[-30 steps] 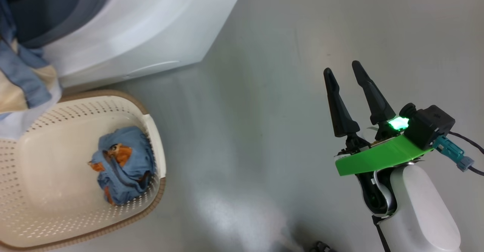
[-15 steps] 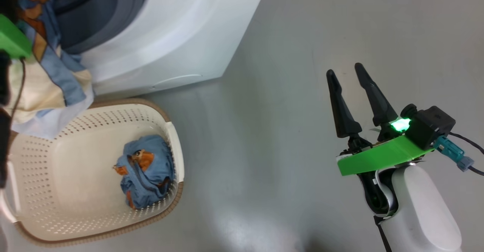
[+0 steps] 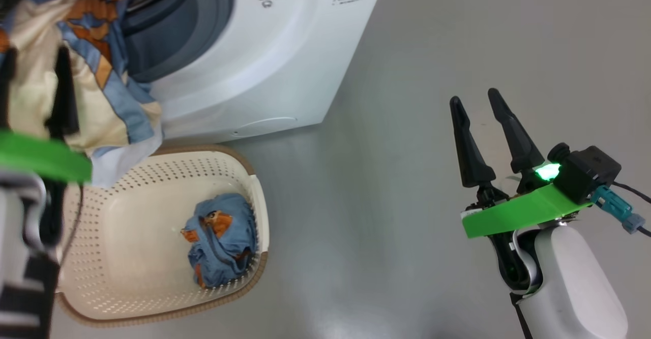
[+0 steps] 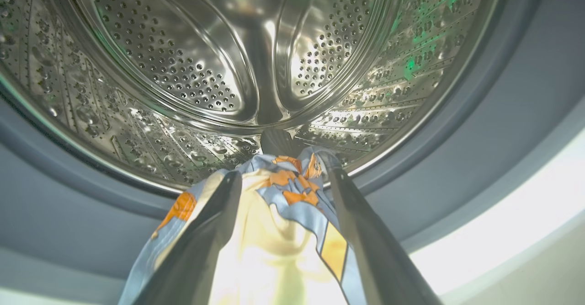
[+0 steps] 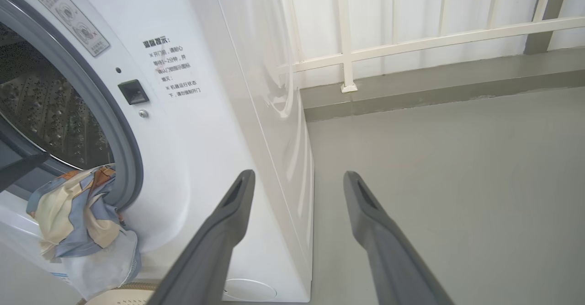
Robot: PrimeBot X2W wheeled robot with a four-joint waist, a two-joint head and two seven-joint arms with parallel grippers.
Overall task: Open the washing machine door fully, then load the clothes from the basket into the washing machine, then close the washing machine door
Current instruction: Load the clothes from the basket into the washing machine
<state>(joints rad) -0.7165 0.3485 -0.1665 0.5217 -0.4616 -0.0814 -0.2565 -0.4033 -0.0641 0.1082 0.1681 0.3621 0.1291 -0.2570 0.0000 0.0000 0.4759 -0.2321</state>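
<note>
I see left gripper (image 4: 279,158) open over clothes (image 4: 279,232) at steel drum (image 4: 183,67) | right gripper (image 3: 480,108) spread, empty | blue bundle (image 3: 221,245) in basket (image 3: 152,176)

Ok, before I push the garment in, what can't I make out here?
- Door: cut off by every view's edge, so how far it is open is unknown.
- Bundle in the basket: head view, crumpled; piece count unclear.
- Washer label: right wrist view, too small to read.
</note>
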